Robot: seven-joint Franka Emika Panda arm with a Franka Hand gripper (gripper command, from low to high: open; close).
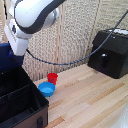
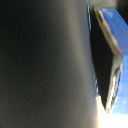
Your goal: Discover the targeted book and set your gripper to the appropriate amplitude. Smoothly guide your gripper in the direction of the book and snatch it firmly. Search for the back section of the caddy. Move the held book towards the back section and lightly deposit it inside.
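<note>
one navy book (image 1: 5, 50) at the gripper (image 1: 13, 56), over the caddy (image 1: 22, 102), orientation unclear

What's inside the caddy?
Caddy: only dark walls and a divider visible, nothing on the visible floor. Gripper holds the book above it; near corners hidden.

Caddy (image 1: 20, 97) sits at exterior view's left, near corner of surface (image 1: 90, 100), w/ divider walls inside. Gripper (image 1: 15, 54) hangs above caddy's far-left part, book (image 1: 6, 51) at its fingers, over the far compartment. Bowl (image 1: 46, 89) lies just right of caddy, cup (image 1: 52, 78) touching behind it; machine (image 1: 110, 52) stands well apart, far right.
</note>
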